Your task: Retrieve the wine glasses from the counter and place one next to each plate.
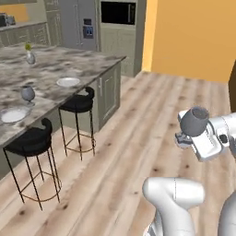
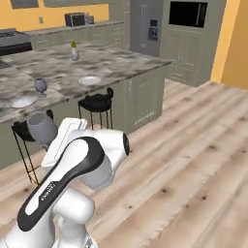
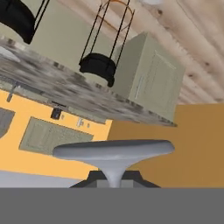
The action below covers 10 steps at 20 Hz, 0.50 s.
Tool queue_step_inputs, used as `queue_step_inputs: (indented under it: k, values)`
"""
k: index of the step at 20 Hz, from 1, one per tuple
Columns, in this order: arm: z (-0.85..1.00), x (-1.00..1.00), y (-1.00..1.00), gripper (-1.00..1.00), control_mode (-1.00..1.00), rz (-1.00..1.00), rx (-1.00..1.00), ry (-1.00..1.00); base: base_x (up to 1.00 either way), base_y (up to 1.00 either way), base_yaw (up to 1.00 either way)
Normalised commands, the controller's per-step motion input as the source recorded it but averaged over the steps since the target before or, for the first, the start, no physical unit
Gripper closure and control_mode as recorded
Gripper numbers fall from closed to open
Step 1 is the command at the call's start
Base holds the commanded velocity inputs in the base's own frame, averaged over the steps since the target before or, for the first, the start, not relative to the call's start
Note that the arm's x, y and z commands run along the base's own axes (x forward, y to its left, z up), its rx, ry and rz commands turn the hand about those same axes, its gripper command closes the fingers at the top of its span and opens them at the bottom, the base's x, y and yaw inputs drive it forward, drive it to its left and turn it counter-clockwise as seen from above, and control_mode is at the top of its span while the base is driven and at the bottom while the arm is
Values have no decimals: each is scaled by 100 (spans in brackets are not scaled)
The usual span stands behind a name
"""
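Nearest the base, over the wooden floor [image 1: 138, 138], the hand [image 1: 185, 137] is clamped on the stem of the second wine glass [image 1: 194, 120], carried well apart from the island table [image 1: 46, 69]. Beyond the two black stools [image 1: 76, 103], the near plate [image 1: 13, 115] has the first wine glass [image 1: 27, 94] just beside it; the far plate [image 1: 68, 82] has none. Judging by this, the carry step is underway; next the base must close in and set this glass upright beside the far plate

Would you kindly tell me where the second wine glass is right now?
The second wine glass is held in the shut hand above the wooden floor, right of the island and its stools.
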Motion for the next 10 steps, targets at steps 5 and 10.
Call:
queue_step_inputs:
  k: [5, 10]
  values:
    - [0, 0, 0, 100, 100, 0, 0, 0, 43, -21, 88]
    - [0, 0, 0, 100, 100, 0, 0, 0, 26, -26, 92]
